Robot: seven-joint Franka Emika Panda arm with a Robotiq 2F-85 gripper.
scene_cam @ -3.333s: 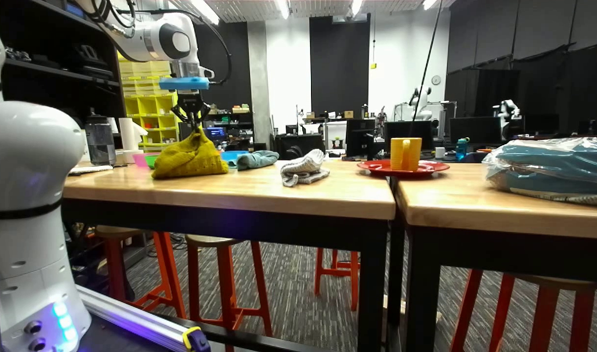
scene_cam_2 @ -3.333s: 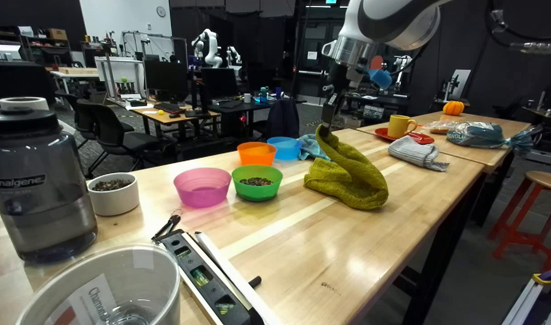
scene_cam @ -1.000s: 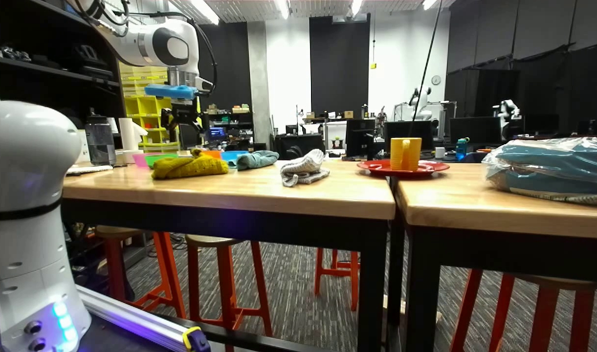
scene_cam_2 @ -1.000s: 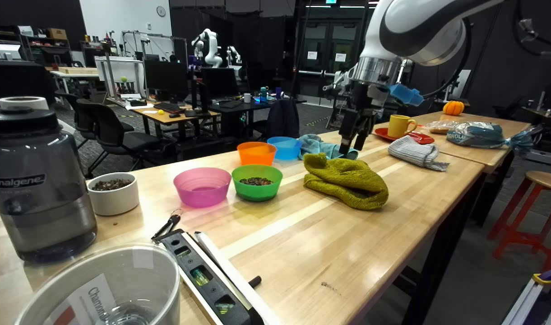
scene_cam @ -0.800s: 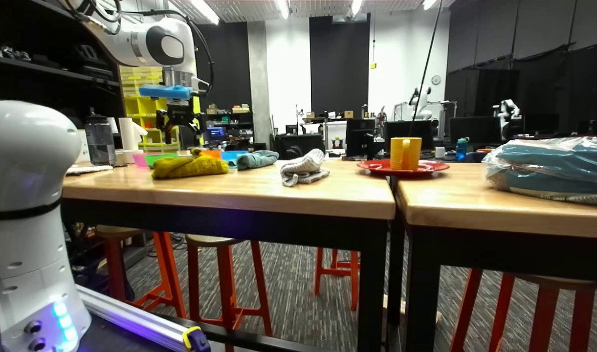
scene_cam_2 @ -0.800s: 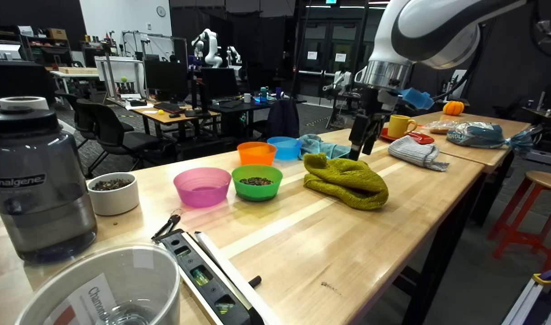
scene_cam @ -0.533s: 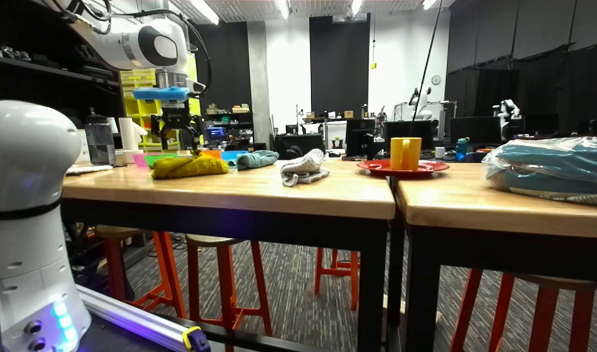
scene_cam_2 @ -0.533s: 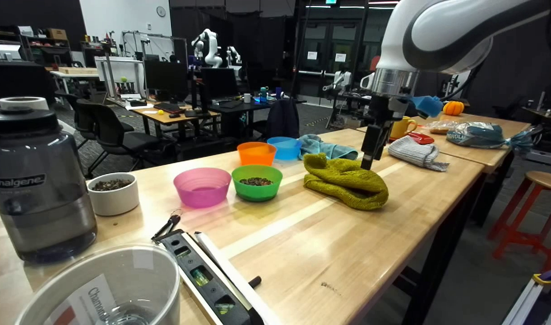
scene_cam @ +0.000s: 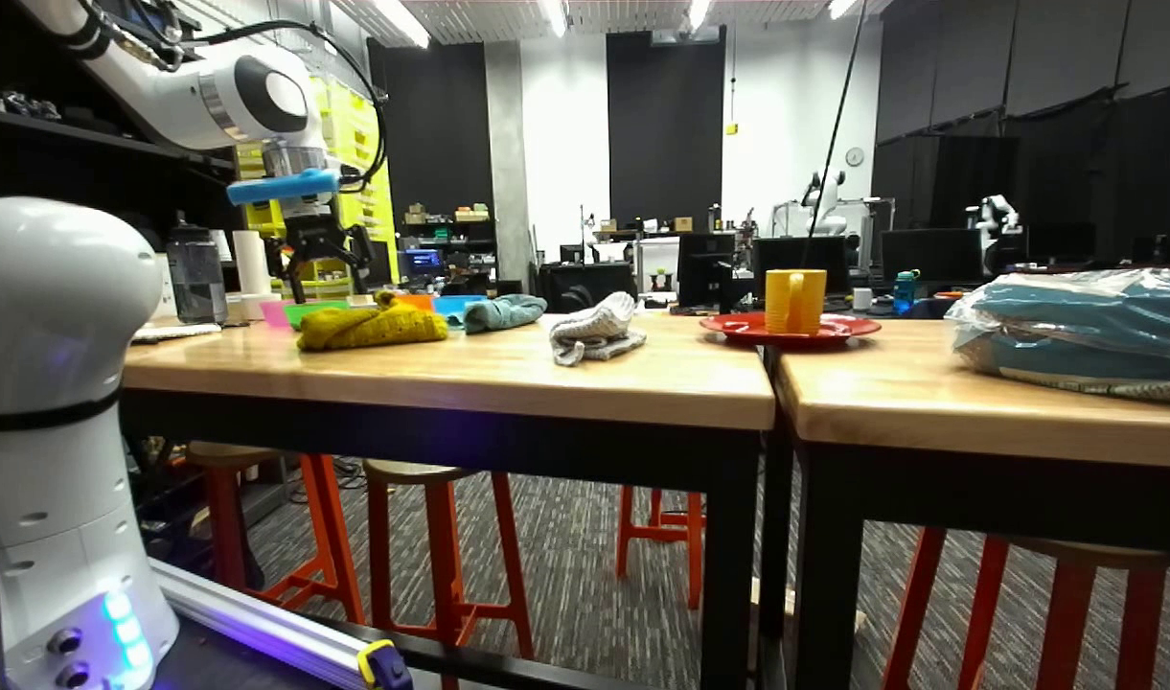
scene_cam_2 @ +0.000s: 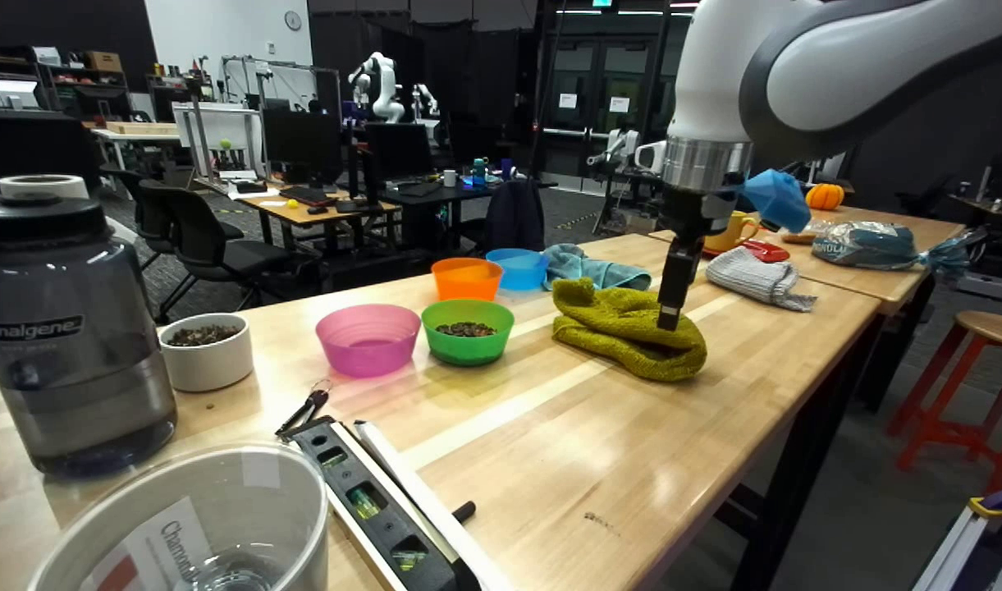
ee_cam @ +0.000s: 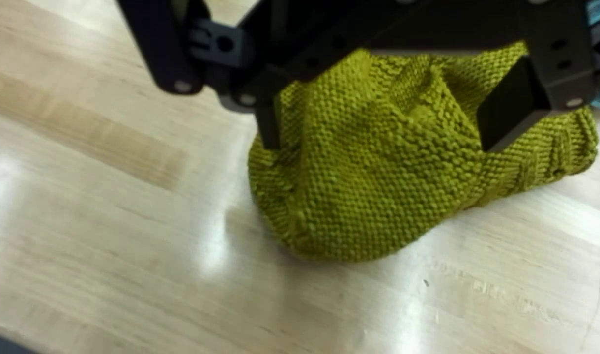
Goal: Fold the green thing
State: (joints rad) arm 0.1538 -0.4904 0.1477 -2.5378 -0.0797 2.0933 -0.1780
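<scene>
The green thing is an olive-green knitted cloth, lying in a loose, folded-over heap on the wooden table in both exterior views [scene_cam: 374,327] [scene_cam_2: 611,336]. From above, the wrist view shows the cloth [ee_cam: 373,196] with raised folds and a ribbed edge toward the right. My gripper [ee_cam: 388,135] stands open over it, jaws wide apart and nothing gripped between them. In an exterior view the gripper [scene_cam_2: 670,316] overlaps the near right part of the cloth. Whether its tips touch the fabric I cannot tell.
Beside the cloth stand a green bowl [scene_cam_2: 468,336] with dark bits, a pink bowl [scene_cam_2: 368,341], an orange bowl [scene_cam_2: 466,280] and a blue bowl [scene_cam_2: 517,269]. A teal cloth [scene_cam_2: 595,267] and a grey cloth [scene_cam_2: 759,279] lie farther along. A red plate [scene_cam: 838,329] bears a yellow mug [scene_cam: 795,302].
Earlier my gripper held a corner of the cloth raised; it has let go and the cloth has dropped flatter. Since then the open gripper has moved back toward the robot's base.
</scene>
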